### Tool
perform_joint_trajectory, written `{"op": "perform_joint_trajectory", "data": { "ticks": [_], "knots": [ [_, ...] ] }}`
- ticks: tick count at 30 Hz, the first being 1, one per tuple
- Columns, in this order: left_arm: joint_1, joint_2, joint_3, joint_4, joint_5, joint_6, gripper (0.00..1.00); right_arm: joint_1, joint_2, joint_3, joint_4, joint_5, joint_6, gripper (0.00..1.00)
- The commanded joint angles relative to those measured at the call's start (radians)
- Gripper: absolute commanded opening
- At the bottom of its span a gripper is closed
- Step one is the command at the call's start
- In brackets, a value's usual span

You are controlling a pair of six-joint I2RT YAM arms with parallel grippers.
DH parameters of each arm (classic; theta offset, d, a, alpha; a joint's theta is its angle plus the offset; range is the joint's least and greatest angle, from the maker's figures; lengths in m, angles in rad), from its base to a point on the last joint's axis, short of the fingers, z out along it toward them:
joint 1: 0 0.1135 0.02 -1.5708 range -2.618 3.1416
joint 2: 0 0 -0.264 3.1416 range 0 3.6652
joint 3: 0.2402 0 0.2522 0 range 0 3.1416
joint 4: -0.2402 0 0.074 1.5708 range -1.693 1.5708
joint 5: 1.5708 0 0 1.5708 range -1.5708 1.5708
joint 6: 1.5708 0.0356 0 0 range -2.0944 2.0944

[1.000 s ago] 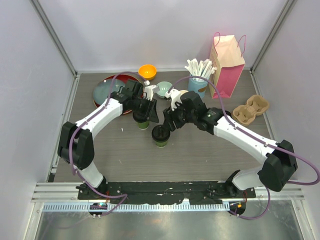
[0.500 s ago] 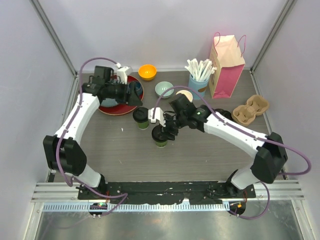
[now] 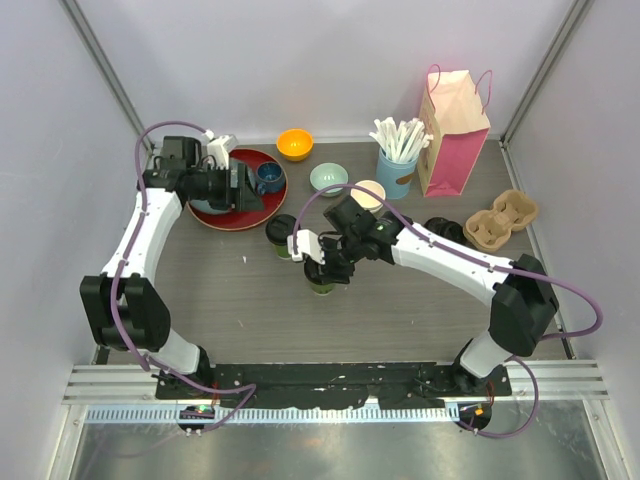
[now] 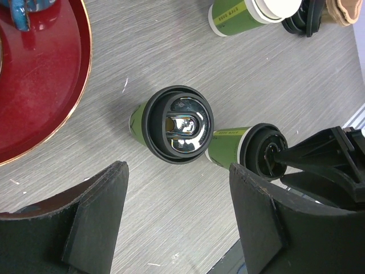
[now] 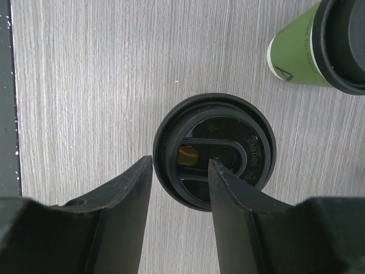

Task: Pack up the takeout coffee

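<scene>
Two green paper coffee cups with black lids stand mid-table. The far one point(image 3: 281, 235) shows centred in the left wrist view point(image 4: 178, 123), standing free. My left gripper point(image 3: 243, 187) is open and well clear of it, out over the red tray's edge point(image 4: 177, 211). The near cup point(image 3: 322, 278) sits under my right gripper point(image 3: 322, 262). In the right wrist view its lid point(image 5: 228, 134) lies just below the open jaws point(image 5: 179, 177): one finger is outside the rim and the other is over the lid's top. Whether they touch it, I cannot tell.
A red tray point(image 3: 215, 215) at back left carries a dark blue mug point(image 3: 268, 177). A lidless green cup point(image 3: 370, 194), a loose black lid point(image 3: 440, 230) and a cardboard cup carrier point(image 3: 500, 218) are on the right. A pink bag point(image 3: 452, 130), stick cup point(image 3: 397, 165) and two bowls stand behind.
My left gripper moved away from the far cup, opened wide and pulled back left over the red tray. My right gripper swung over the near cup's lid and its jaws narrowed a little.
</scene>
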Motion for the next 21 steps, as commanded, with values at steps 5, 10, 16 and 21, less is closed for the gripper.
{"op": "perform_joint_trajectory", "data": {
  "ticks": [5,10,16,21],
  "knots": [
    [0.024,-0.012,0.016,-0.025,0.099,0.017,0.75,0.008,0.012,0.041,-0.009,0.02,-0.014,0.38],
    [0.036,-0.011,0.013,-0.025,0.108,0.02,0.75,0.009,0.019,0.048,-0.011,0.018,-0.017,0.29],
    [0.043,0.001,0.022,-0.033,0.154,0.02,0.75,0.009,0.035,0.074,-0.03,0.029,-0.013,0.13],
    [0.043,0.012,0.025,-0.039,0.162,0.02,0.75,0.006,0.077,0.145,-0.066,0.07,0.004,0.07]
  ]
}}
